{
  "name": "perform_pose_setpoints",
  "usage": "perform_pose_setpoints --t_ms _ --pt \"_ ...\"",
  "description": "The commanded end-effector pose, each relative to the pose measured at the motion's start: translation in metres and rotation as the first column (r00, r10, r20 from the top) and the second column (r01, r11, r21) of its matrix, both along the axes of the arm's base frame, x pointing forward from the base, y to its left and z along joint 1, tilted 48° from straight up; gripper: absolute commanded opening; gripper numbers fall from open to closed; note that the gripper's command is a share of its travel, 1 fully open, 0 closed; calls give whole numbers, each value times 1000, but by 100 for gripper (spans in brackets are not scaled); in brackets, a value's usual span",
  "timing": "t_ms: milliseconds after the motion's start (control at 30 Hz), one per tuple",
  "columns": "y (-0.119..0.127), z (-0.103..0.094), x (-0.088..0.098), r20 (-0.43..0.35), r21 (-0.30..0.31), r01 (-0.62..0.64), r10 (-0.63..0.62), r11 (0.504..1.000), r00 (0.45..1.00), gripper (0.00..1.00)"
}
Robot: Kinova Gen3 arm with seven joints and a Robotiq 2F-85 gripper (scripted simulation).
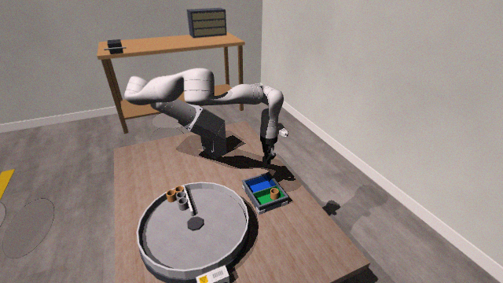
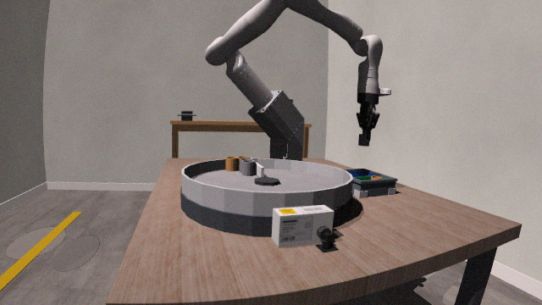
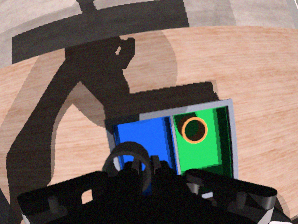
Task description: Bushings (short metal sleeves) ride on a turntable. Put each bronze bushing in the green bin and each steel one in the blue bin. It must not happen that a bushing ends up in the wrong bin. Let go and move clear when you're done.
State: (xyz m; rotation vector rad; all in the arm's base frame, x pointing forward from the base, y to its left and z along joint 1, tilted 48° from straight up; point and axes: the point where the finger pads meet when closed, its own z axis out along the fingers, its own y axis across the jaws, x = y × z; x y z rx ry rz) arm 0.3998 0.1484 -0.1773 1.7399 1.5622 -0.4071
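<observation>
My gripper (image 1: 268,157) hangs high above the table, just behind the two-part bin, and is shut on a steel bushing (image 3: 129,160) that shows as a dark ring at the fingertips in the wrist view. In the exterior view the gripper (image 2: 364,137) is well above the bin. Below it lie the blue bin (image 1: 259,183) (image 3: 143,139) and the green bin (image 1: 269,196) (image 3: 202,139). One bronze bushing (image 1: 274,192) (image 3: 193,129) stands in the green bin. On the turntable (image 1: 192,228), two bronze bushings (image 1: 174,192) and two steel bushings (image 1: 182,200) stand grouped at the far left rim.
A white divider bar (image 1: 190,198) and a dark hub (image 1: 195,223) sit on the turntable. A white labelled box (image 2: 302,224) stands at its front. The arm's base (image 1: 212,135) is at the table's back. A wooden shelf table (image 1: 169,43) stands behind.
</observation>
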Motion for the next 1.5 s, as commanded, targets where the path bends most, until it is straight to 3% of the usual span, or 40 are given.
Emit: perform_pose_setpoints --t_ms 0,167,333,500,933,1467 --pt "1 1 0 1 2 -1 1 1000 1000 0" --pt "1 1 0 0 2 -2 2 1000 1000 0" --pt "-18 -18 7 0 2 -2 2 1000 1000 0" --pt "-18 -18 7 0 2 -2 2 1000 1000 0" --pt "-56 -54 20 0 2 -2 2 1000 1000 0" --pt "-59 -58 21 0 2 -2 2 1000 1000 0"
